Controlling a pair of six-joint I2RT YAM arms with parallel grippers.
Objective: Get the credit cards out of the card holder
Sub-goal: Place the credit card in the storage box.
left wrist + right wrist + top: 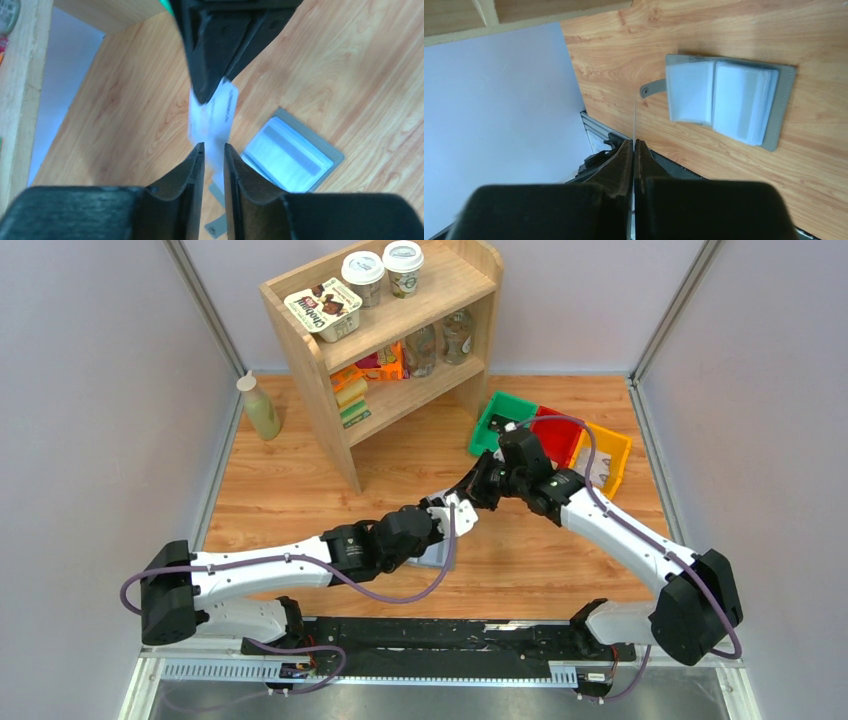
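Observation:
The grey card holder (pixel 781 107) lies open on the wooden table, its pale pockets (pixel 724 100) facing up and its tab (pixel 651 89) sticking out. In the top view it shows partly under my left arm (pixel 436 556). One whitish credit card (pixel 220 107) hangs in the air above it. My right gripper (pixel 634 141) is shut on that card, seen edge-on (pixel 634 117). Its black fingers (pixel 210 50) pinch the card's upper end. My left gripper (pixel 214 146) stands slightly open, its jaws on either side of the card's lower end. Both grippers meet mid-table (pixel 470 495).
A wooden shelf (pixel 300 370) with cups and packets stands at the back. Green (pixel 503 412), red (pixel 556 432) and yellow (pixel 608 452) bins sit behind my right arm. A pale bottle (pixel 261 408) stands at the left wall.

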